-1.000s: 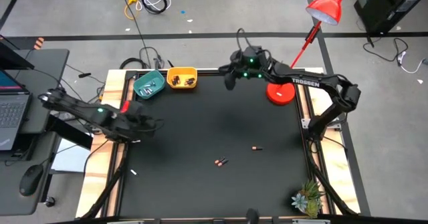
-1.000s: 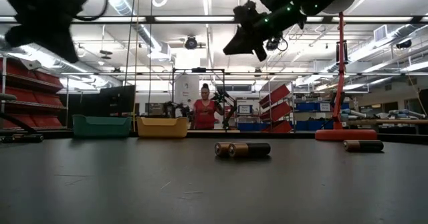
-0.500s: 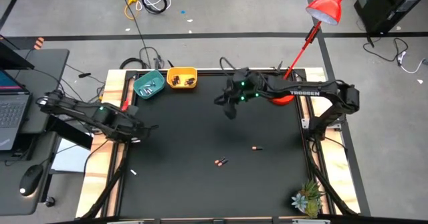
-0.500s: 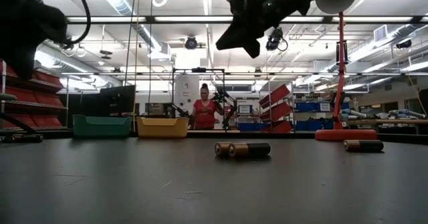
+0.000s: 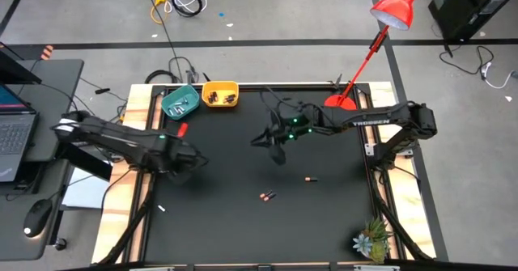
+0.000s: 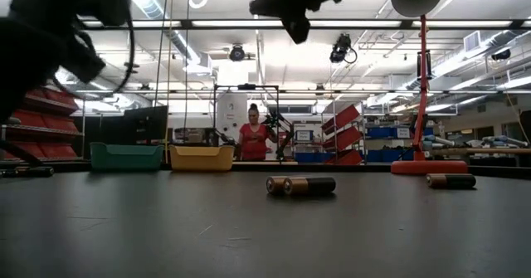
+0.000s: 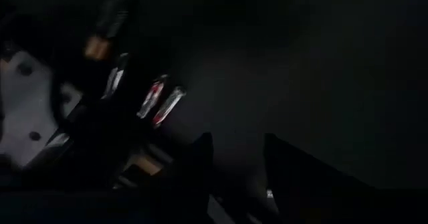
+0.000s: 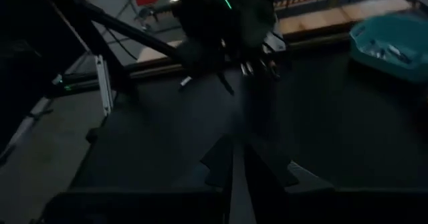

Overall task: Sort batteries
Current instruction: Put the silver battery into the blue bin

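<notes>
Left wrist view is murky: left hand [image 7: 234,160] fingers apart; right hand [image 8: 235,160] fingers together, empty.

I can't count the batteries [image 5: 180,103] in the teal bowl [image 5: 167,111]; beside it, the yellow bowl's [image 5: 220,86] contents blur too.

The left gripper [image 5: 194,159] hovers at nine o'clock, fingers parted. The right gripper [image 5: 261,139] hangs near centre, fingers closed.

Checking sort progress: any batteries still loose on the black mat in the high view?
Yes, several batteries lie on the black mat, including a touching pair and a lone battery nearer the right edge.
</notes>
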You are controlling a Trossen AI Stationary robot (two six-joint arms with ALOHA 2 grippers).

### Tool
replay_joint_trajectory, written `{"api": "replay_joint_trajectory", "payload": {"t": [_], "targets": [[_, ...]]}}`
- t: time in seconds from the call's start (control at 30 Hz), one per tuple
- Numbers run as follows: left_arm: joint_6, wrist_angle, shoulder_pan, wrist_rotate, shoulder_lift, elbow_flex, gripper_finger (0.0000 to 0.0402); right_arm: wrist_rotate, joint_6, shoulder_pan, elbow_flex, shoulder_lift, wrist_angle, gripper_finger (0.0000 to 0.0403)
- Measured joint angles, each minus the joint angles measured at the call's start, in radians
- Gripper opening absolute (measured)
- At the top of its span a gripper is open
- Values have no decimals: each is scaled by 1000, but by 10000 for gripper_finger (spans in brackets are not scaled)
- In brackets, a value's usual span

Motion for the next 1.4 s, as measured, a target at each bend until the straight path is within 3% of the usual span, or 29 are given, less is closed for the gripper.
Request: {"api": "replay_joint_trajectory", "payload": {"t": [0.13, 0.37, 0.57, 0.87, 1.4], "targets": [[215, 50, 57, 78, 188, 2, 142, 31, -34, 19, 46, -1, -64, 47], [510, 26, 136, 89, 514, 37, 142, 62, -52, 19, 137, -1, -196, 45], [698, -98, 172, 1, 685, 60, 142, 110, -47, 36, 154, 0, -213, 44], [820, -60, 197, -2, 706, 64, 142, 146, -44, 62, 154, 0, -216, 42], [777, 68, 194, -1, 704, -25, 142, 148, -22, 62, 154, 0, -212, 41]]}}
